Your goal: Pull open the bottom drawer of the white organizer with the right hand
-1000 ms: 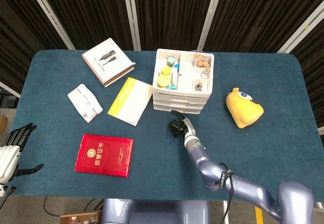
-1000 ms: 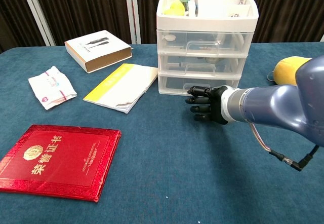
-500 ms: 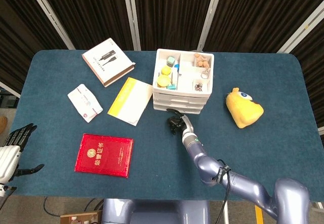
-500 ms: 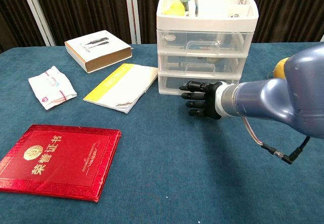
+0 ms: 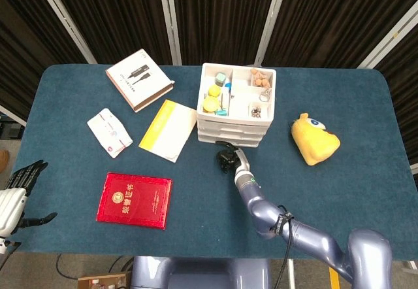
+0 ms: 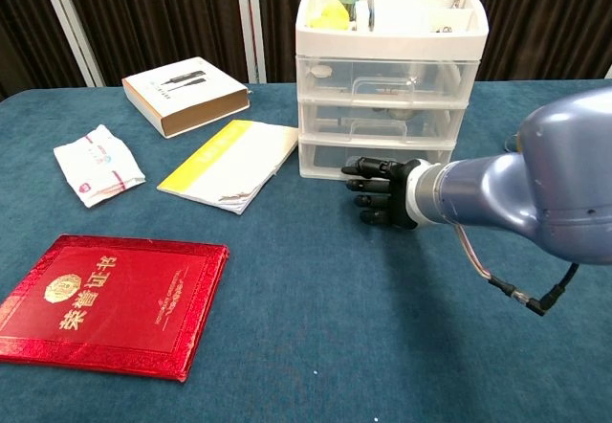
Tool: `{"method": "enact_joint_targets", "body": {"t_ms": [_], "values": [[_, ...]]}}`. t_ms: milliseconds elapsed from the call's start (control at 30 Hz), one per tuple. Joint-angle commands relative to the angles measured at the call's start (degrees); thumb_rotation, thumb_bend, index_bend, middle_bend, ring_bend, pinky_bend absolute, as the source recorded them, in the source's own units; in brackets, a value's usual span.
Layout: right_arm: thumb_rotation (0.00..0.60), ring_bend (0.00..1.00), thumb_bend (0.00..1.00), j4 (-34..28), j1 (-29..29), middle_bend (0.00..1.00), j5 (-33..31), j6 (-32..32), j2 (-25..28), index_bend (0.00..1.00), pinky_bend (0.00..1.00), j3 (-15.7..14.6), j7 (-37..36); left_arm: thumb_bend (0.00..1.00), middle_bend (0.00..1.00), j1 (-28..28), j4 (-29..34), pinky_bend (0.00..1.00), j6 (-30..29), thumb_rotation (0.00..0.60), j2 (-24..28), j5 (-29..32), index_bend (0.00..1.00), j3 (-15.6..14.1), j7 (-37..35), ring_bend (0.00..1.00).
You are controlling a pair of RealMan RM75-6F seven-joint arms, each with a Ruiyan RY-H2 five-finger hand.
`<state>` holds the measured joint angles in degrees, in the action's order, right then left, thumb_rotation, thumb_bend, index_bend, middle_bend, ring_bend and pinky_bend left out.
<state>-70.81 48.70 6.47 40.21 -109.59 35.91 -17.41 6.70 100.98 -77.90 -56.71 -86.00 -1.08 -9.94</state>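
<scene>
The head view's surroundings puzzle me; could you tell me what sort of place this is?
Probably a lab test booth: a blue cloth-covered table ringed by black curtains on metal poles, with staged props like a white plastic drawer organizer and a yellow plush toy.

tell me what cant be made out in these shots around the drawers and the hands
- Whether the right hand touches the bottom drawer: chest view, the hand covers the handle; head view, too small.
- Drawer contents: chest view, blurred by the translucent fronts of the white organizer; head view, covered by the top tray.
- Left hand: head view, cut off by the left edge; absent from chest view.
- Yellow plush toy: chest view, mostly behind the right arm.
</scene>
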Motion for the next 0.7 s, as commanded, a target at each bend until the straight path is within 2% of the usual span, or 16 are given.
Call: {"method": "enact_joint_targets", "body": {"t_ms": [33,700], "values": [[0.6,0.81,0.86,0.38,-0.29,0.79,-0.06,-0.1,-0.27,0.19,0.91,-0.06,-0.04,0.01,0.0,-0.03,0.06,0.0,-0.03,0.6,0.04,-0.06,0.0,-0.04,-0.03,0.0],[0.6,0.81,0.88,-1.1,-1.71,0.79,0.77,4.78,-1.63,0.14,0.9,1.81,0.03,0.01,0.0,0.09,0.45,0.0,0.48,0.6,0.25,-0.12,0.0,-0.32,-0.34,0.0]]}}
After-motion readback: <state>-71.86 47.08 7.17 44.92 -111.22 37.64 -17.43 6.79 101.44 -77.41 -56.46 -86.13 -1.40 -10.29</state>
